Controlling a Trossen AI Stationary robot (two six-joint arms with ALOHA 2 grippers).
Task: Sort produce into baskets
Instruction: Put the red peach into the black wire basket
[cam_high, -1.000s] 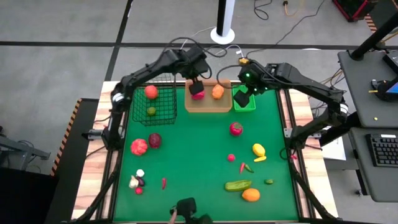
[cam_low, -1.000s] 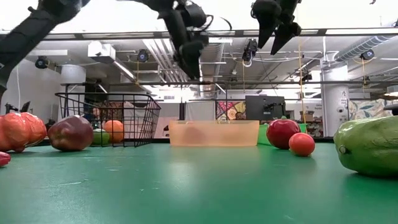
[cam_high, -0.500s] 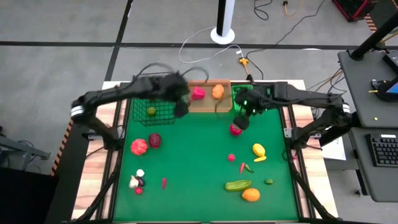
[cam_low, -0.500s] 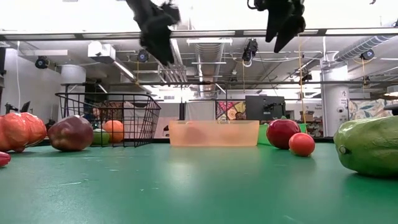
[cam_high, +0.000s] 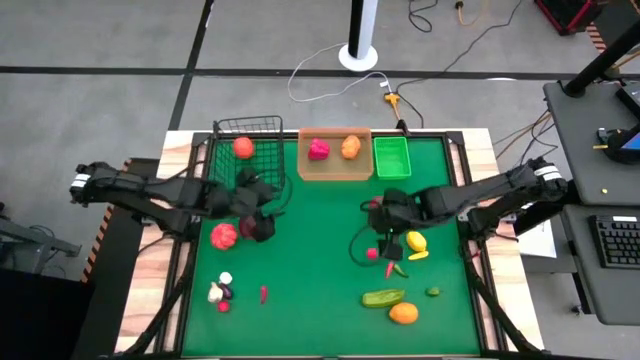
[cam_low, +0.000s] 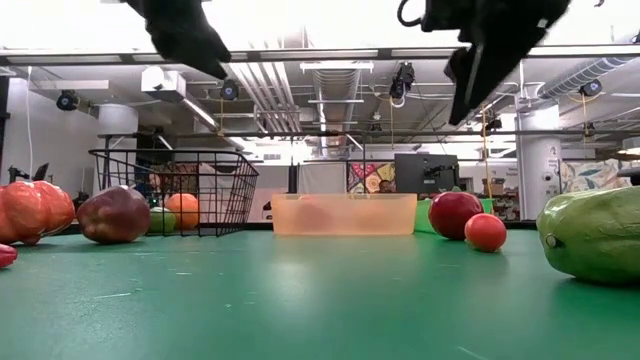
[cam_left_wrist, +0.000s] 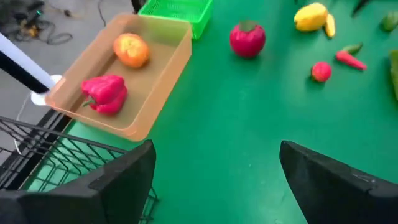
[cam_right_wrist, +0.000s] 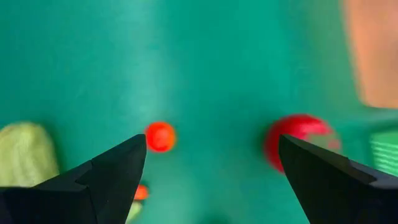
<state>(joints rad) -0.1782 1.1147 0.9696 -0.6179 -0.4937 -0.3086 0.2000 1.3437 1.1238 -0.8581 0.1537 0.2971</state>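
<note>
High view shows the green-covered worktop (cam_high: 310, 270) with three containers along its far edge: a black wire-mesh basket (cam_high: 247, 150) on the left, a tan shallow rectangular tray (cam_high: 334, 155) in the middle and a small bright green plastic bin (cam_high: 392, 156) just beside it on the right. Inside the wire basket lies a round orange-red fruit (cam_high: 243, 147). The tray holds a pink pepper-shaped piece (cam_high: 319, 150) and an orange round piece (cam_high: 350, 147), lying near each other.

The left tool (cam_high: 256, 212) hangs over the worktop's left side, above a dark red round fruit (cam_high: 252, 227) and beside a lumpy red tomato-like piece (cam_high: 223, 236). In the left wrist view its two dark fingers (cam_left_wrist: 118, 180) stand wide apart with nothing between them.

The right tool (cam_high: 385, 218) is right of centre, above a red apple-like fruit (cam_left_wrist: 247, 38) and close to a small red ball (cam_high: 372, 254). In the right wrist view its fingers (cam_right_wrist: 112, 171) are spread wide and empty, with the small red ball and the red fruit on the cloth beyond them.

Loose produce lies on the right part of the worktop: a yellow lemon-like piece (cam_high: 416, 241), small red and green chillies (cam_high: 395, 269), a green cucumber (cam_high: 383, 298) and an orange round fruit (cam_high: 403, 313). Near the left front lies a cluster of tiny white, purple and red pieces (cam_high: 220, 292), with a small red chilli (cam_high: 263, 294) apart from it.
</note>
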